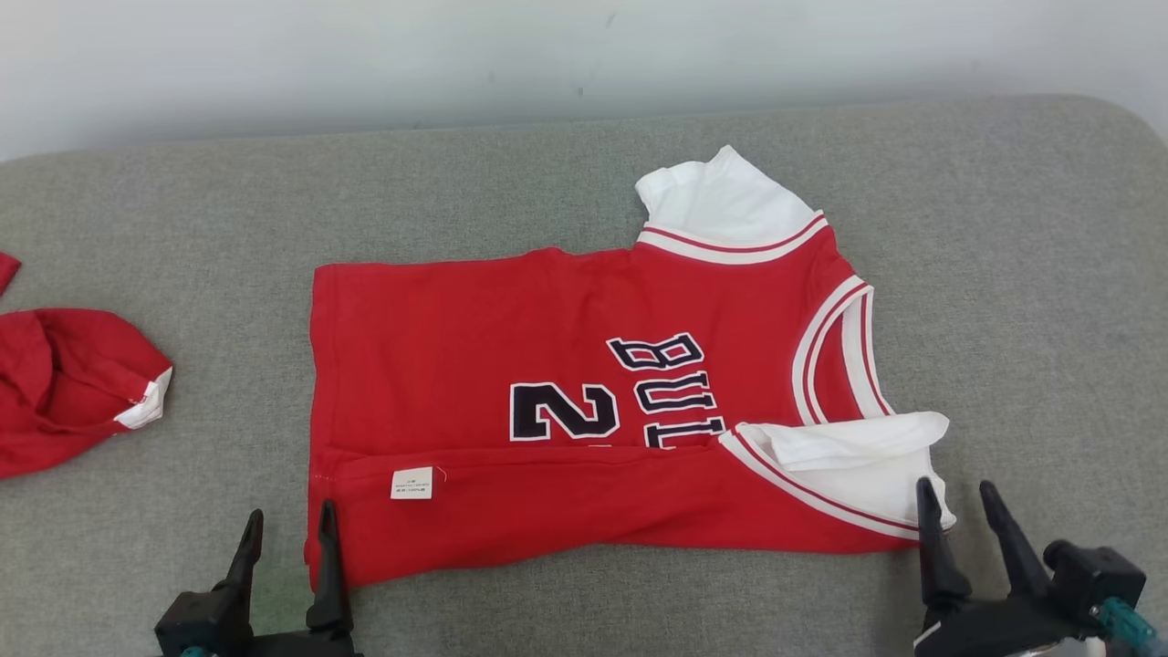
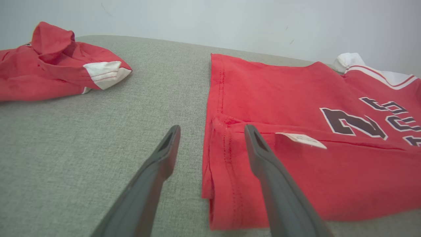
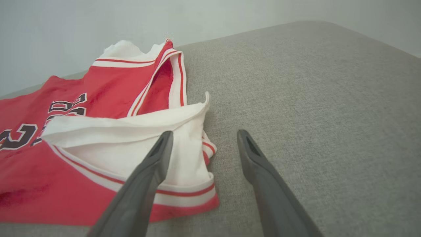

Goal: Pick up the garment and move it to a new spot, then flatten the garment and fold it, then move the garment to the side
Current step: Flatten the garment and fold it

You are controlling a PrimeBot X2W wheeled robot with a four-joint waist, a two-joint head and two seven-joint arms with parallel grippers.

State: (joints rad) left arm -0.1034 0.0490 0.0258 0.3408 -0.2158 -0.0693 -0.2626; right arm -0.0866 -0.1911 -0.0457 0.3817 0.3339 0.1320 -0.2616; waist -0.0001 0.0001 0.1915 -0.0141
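The garment (image 1: 511, 347) is a red jersey with white sleeves and dark lettering, lying sideways on the grey cushion, collar to the right. Its near long edge is folded up over the body, with a white label (image 1: 411, 483) showing. My left gripper (image 1: 289, 516) stands open at the garment's near left hem corner (image 2: 217, 158), one finger over the cloth and one over the cushion. My right gripper (image 1: 958, 486) stands open at the near right corner, at the white sleeve (image 3: 158, 144), holding nothing. The garment (image 3: 98, 98) reaches between the right fingers.
A second red garment (image 1: 64, 388) lies crumpled at the cushion's far left (image 2: 56, 65). The grey cushion (image 1: 1031, 301) extends bare to the right of the jersey. A pale wall (image 1: 365, 55) runs behind the cushion's far edge.
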